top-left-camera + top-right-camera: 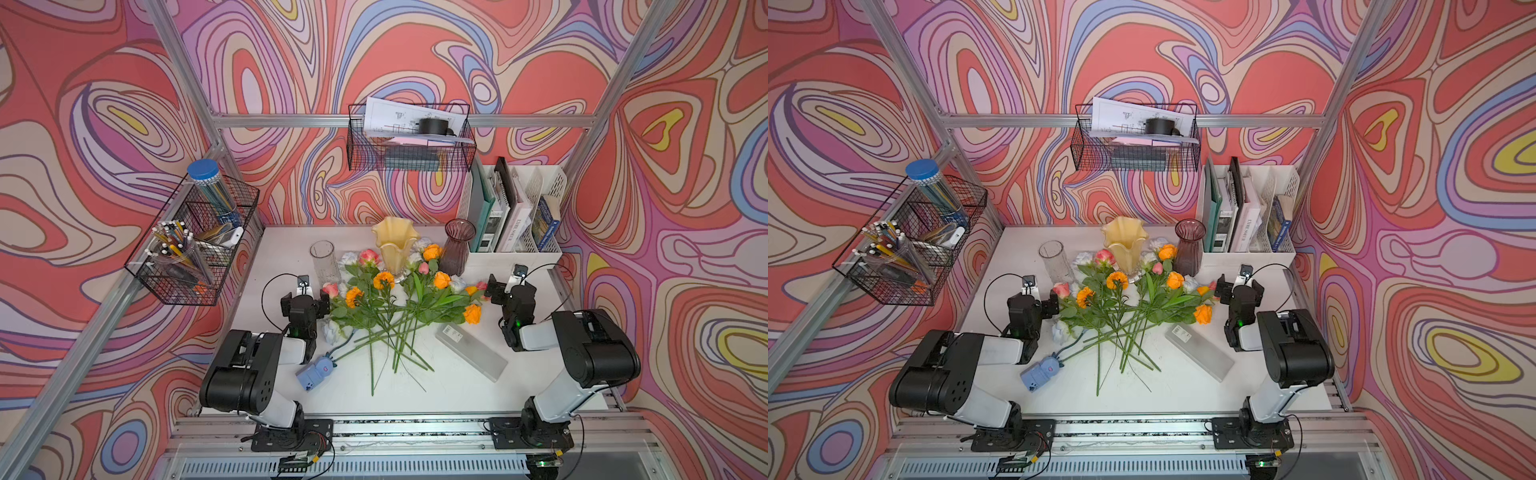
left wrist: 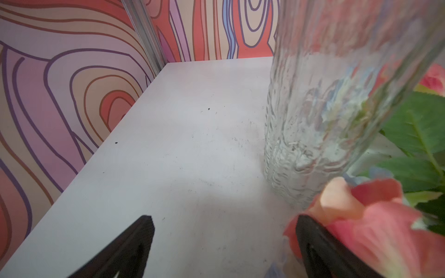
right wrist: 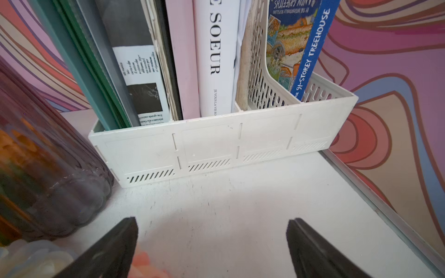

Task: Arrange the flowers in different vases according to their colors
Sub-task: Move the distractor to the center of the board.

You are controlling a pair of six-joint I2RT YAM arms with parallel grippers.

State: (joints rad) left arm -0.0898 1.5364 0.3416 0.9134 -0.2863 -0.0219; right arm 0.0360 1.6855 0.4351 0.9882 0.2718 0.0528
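The flowers (image 1: 395, 299) lie in a loose pile at the table's middle: orange, pink and white blooms, stems fanned toward the front. Behind them stand three empty vases: a clear glass cylinder (image 1: 325, 262), a yellow-amber ruffled one (image 1: 395, 245) and a dark purple ribbed one (image 1: 457, 249). My left gripper (image 1: 305, 297) is open at the pile's left edge; in the left wrist view a pink rose (image 2: 373, 216) rests against one finger and the clear vase (image 2: 325, 108) rises close ahead. My right gripper (image 1: 509, 286) is open at the pile's right edge, beside the purple vase (image 3: 43, 168).
A white file organizer (image 1: 511, 216) with books stands at the back right, just ahead of the right gripper. A blue power adapter (image 1: 316, 370) lies front left, a frosted flat case (image 1: 471, 351) front right. Wire baskets hang on the left wall (image 1: 191, 245) and the back wall (image 1: 409, 137).
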